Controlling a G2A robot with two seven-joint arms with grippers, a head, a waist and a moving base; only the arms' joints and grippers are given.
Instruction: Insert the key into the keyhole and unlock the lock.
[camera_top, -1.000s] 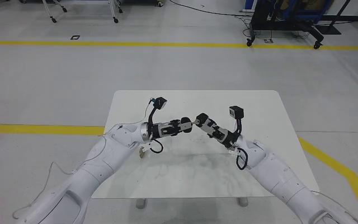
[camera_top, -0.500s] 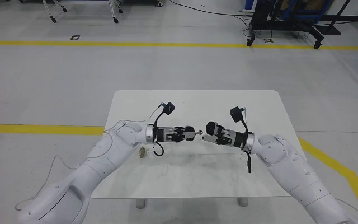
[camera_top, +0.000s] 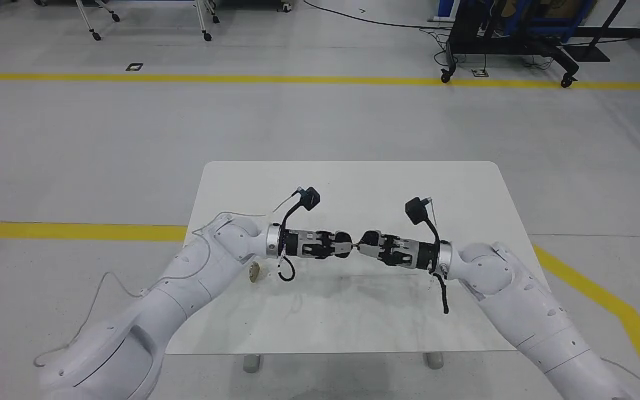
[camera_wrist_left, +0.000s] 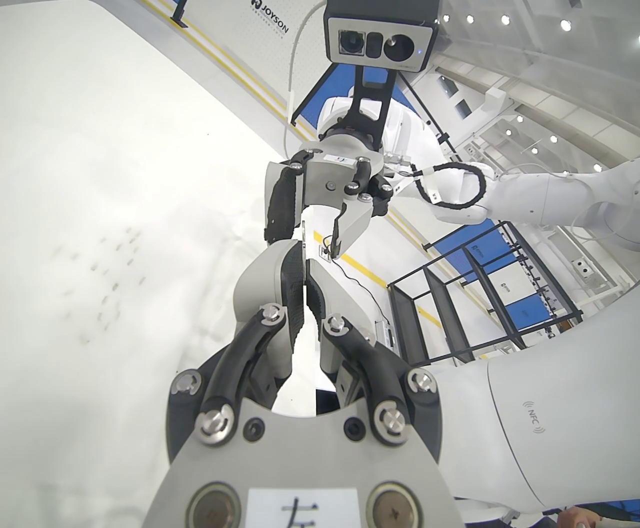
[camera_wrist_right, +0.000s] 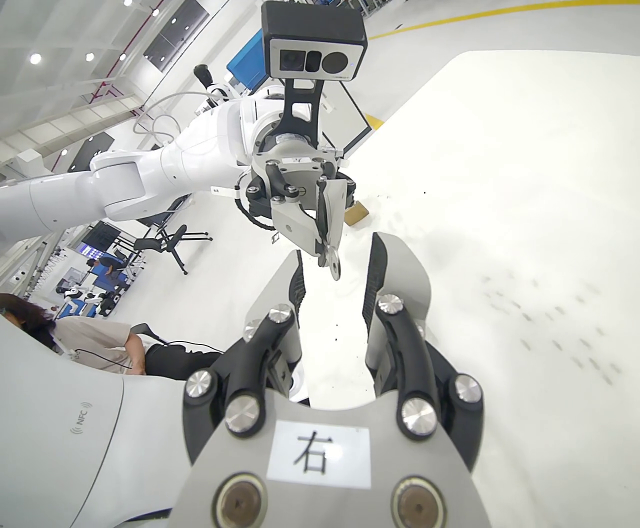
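Observation:
My left gripper (camera_top: 345, 245) hangs over the middle of the white table (camera_top: 450, 190), shut on a small silver key (camera_wrist_right: 334, 264) whose round head sticks out past its fingertips. In the left wrist view that gripper (camera_wrist_left: 304, 260) shows the key edge-on (camera_wrist_left: 303, 239). My right gripper (camera_top: 368, 243) faces it tip to tip and is open (camera_wrist_right: 337, 247), with the key's head between its fingertips and touching neither pad. A small tan block (camera_top: 256, 272), perhaps the lock, lies on the table under the left forearm; it also appears behind the left gripper (camera_wrist_right: 356, 212).
Both grippers are well above the table surface. Faint dark specks mark the tabletop (camera_wrist_right: 550, 320). The table's front edge runs below the arms (camera_top: 330, 352), and yellow floor lines run beside the table (camera_top: 90, 231).
Both grippers have drawn back toward the table's middle and levelled out to face each other. The gap seen half a second ago has narrowed, bringing the key's head between the right fingers.

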